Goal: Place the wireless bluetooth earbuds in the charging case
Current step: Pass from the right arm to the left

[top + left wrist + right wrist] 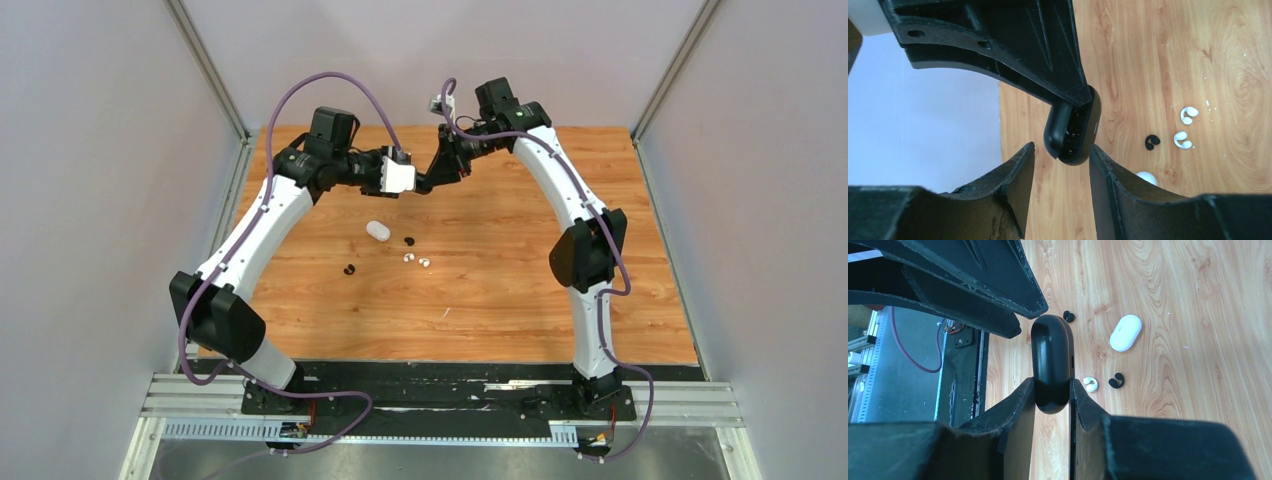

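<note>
The right gripper (1053,382) is clamped on a black charging case (1050,360), its two fingers pressed flat against the case's broad sides near one rounded end. The case's long axis runs straight out from the fingertips, in line with the fingers. Its free end points away from this gripper, toward the left gripper (1062,149), which meets it head-on above the far middle of the table (520,300).

The left gripper's jaws stand about half open, one finger on either side of that free end. A gap shows between one finger and the case. The other finger looks right up against it, but real contact cannot be told. In the left wrist view the case is a crack open, the lid parted from the body and the dark inside facing the left gripper.

The earbuds all lie loose on the wood, below both grippers and toward the arm bases. Two white earbuds (1189,114) (1182,140) sit just beside each other, with one black earbud (1151,142) near them. The second black earbud (1068,316) lies apart, farther toward the left arm's side.

A closed white case (1125,332) rests flat on the table near the buds, almost under the left gripper. Its long axis is slanted across the wood grain.
</note>
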You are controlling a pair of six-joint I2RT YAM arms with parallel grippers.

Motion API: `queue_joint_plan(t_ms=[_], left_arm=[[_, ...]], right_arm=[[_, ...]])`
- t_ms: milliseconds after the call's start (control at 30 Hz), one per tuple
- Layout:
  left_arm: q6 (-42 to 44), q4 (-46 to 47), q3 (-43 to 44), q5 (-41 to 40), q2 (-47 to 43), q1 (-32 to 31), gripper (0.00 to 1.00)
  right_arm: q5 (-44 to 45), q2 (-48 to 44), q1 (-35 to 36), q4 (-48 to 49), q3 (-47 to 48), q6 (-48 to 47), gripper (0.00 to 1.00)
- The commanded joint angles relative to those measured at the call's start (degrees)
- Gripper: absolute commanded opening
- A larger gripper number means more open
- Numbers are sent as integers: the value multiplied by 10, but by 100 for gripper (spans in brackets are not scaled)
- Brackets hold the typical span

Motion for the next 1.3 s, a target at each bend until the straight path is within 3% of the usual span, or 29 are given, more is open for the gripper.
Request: queue_joint_plan(t_ms=[0, 267, 900, 1067, 1200, 1267], left_arm=[[21, 20, 3, -4, -12, -2, 52], [28, -4, 9, 15, 0, -5, 51], [75, -18, 12, -24, 22, -18, 36], [75, -19, 13, -30, 24, -21, 21], [59, -9, 3, -35, 19, -25, 9], [42, 8, -8, -40, 12, -27, 3]], right_arm=[[-2, -22, 10, -3, -2, -31, 0], [6, -23, 17, -3, 13, -45, 0], [38, -51, 36, -5, 0, -81, 0], [52, -56, 37, -2, -2, -87, 1], [70, -60, 37, 9, -5, -81, 10], [78, -60, 36, 20, -2, -59, 20]])
